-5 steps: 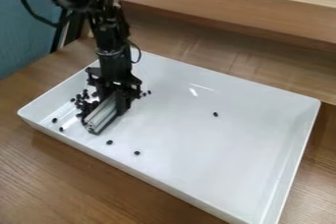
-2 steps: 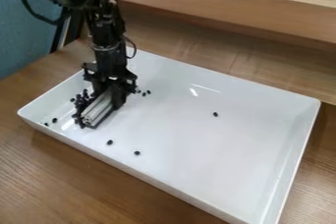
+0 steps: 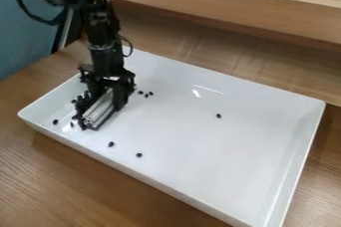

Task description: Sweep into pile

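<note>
- Gripper [image 3: 108, 93] of black metal hangs down at the camera view's left, inside the left part of the tray, its arm coming in from the upper left edge with a dark cable looping beside it.
- Its fingers are closed around a silvery grooved bar [image 3: 99, 110], which slants down from them toward the tray's near left side, its ridged end facing the camera.
- White tray [image 3: 200, 151], rectangular with low raised walls, lies on the wooden surface [image 3: 60, 176] and takes up much of the view.
- Small black pellets [image 3: 81, 102] sit in a crowded cluster along the left side of the bar, some close against it, between it and the tray's left wall.
- Two loose pellets [image 3: 55, 122] lie nearer the tray's left corner, apart from the cluster.
- Three others [image 3: 146, 95] lie close together just right of the gripper.
- Two more [image 3: 111, 144] lie apart from each other near the tray's front wall, and a lone pellet [image 3: 218, 116] sits well out to the right.
- Wooden ledge [image 3: 233, 12] runs behind the tray, and a blue-green panel [image 3: 23, 37] stands at the far left.
</note>
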`<state>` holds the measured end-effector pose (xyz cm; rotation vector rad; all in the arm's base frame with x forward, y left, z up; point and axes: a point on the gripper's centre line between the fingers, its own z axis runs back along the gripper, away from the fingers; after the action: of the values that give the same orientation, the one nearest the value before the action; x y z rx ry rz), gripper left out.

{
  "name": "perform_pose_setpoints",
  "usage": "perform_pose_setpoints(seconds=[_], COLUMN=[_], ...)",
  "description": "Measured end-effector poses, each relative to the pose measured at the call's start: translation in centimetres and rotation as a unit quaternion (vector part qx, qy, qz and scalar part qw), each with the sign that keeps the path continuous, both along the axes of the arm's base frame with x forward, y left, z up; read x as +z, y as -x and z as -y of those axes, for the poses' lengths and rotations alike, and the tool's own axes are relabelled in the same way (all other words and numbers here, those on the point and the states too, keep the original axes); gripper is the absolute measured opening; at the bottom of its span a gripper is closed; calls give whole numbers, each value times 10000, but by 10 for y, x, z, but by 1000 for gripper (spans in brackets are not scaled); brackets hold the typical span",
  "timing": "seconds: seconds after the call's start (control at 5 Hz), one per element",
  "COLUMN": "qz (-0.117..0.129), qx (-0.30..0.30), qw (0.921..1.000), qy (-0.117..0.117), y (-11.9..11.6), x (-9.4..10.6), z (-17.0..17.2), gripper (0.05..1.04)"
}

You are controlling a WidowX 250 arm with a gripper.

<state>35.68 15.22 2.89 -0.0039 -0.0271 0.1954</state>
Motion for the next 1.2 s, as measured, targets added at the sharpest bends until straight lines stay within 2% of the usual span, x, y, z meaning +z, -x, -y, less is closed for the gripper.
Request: perform_pose_setpoints(seconds=[0.2, 0.4, 0.8, 1.0, 1.2], qz=[25, 43, 407, 514, 649], qx=[4, 27, -15, 2, 32], qw=[9998, 9994, 9984, 9974, 9968], qy=[201, 342, 396, 509, 473], y=[1, 2, -6, -11, -13], x=[1, 2, 34, 44, 72], z=[5, 7, 10, 12, 13], gripper=[989, 1002, 1000, 1000, 1000])
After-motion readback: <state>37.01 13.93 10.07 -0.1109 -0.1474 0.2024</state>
